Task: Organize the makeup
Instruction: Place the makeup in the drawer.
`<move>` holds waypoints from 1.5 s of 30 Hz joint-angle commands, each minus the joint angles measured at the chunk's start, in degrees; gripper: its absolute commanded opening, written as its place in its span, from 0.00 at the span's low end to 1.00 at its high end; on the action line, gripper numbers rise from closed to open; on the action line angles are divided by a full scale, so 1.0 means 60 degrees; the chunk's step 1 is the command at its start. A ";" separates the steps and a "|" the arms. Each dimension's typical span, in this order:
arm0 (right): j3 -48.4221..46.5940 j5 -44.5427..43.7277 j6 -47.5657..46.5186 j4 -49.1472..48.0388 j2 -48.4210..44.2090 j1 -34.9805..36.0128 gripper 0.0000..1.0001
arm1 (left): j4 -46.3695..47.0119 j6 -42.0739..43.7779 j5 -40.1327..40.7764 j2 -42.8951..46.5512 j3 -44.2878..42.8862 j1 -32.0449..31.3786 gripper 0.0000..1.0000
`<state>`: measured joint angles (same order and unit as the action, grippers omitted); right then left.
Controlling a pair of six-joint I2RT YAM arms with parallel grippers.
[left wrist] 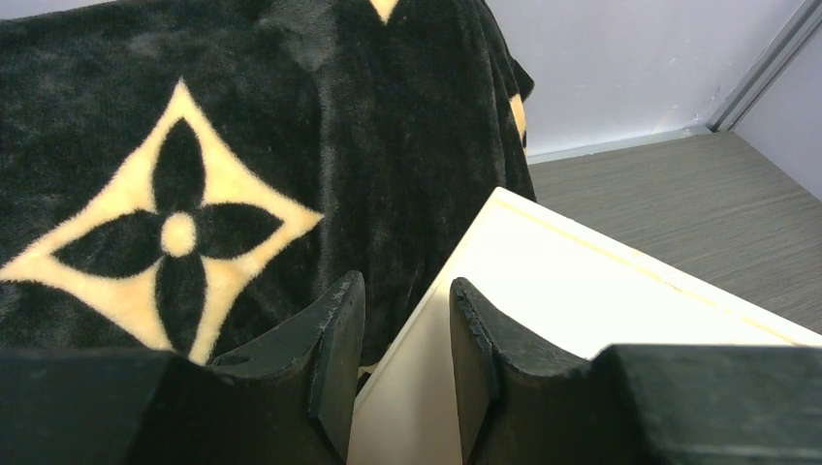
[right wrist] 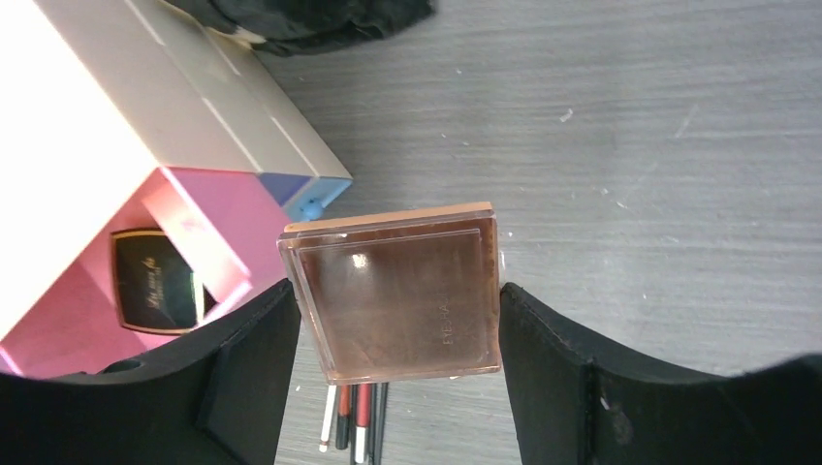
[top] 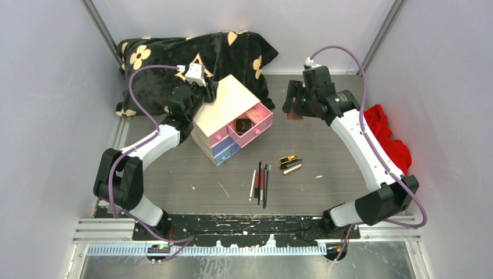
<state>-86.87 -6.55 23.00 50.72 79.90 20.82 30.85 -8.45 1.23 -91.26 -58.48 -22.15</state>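
My right gripper (top: 290,107) (right wrist: 395,300) is shut on a flat, translucent pink-brown compact (top: 295,116) (right wrist: 397,291), held above the table to the right of the cream box (top: 224,102) (right wrist: 107,107). The box's pink drawer (top: 256,125) (right wrist: 223,208) stands pulled out with a black-gold compact (top: 242,124) (right wrist: 155,291) inside. Several thin pencils (top: 260,183) (right wrist: 361,417) lie side by side on the table, with small gold and black tubes (top: 289,162) to their right. My left gripper (top: 208,92) (left wrist: 407,300) is open, straddling the box's rear edge (left wrist: 582,291).
A black blanket with cream flowers (top: 192,52) (left wrist: 174,145) lies bunched behind the box against the back wall. A red cloth (top: 389,136) sits at the right wall beside my right arm. Blue drawers show below the pink one.
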 commanded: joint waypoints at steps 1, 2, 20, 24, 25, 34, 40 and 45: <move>-0.1245 0.0496 -0.0363 -0.0552 0.0433 0.0203 0.01 | -0.4074 -0.0744 -0.0227 -0.1267 0.1004 -0.0095 0.38; -0.1578 0.0643 -0.0375 -0.0557 0.0612 0.0245 0.01 | -0.4073 -0.0738 -0.0229 -0.1265 0.0998 -0.0088 0.38; -0.3963 0.0717 -0.0490 -0.1131 0.3032 0.2663 0.01 | -0.4102 -0.0702 -0.0206 -0.1123 0.1050 -0.0087 0.38; -0.3155 0.0612 -0.0428 -0.1338 0.2846 0.2804 0.01 | -0.4102 -0.0705 -0.0206 -0.1123 0.1034 -0.0088 0.38; -0.3044 0.0597 -0.0415 -0.1378 0.2768 0.2806 0.01 | -0.4102 -0.0713 -0.0211 -0.1132 0.1057 -0.0089 0.38; -0.1999 0.0403 -0.0319 -0.1455 0.2160 0.2803 0.01 | -0.4113 -0.0707 -0.0210 -0.1192 0.1031 -0.0087 0.38; -0.1795 0.0503 -0.0352 -0.1249 0.2079 0.2802 0.01 | -0.4116 -0.0705 -0.0219 -0.1181 0.1047 -0.0095 0.38; -0.1720 0.0732 -0.0493 -0.1024 0.1934 0.2822 0.01 | -0.4116 -0.0714 -0.0228 -0.1238 0.1037 -0.0100 0.38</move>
<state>-97.54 -3.25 21.12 44.99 94.85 37.76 30.79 -8.47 1.26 -91.33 -58.59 -22.15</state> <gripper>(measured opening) 0.737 0.384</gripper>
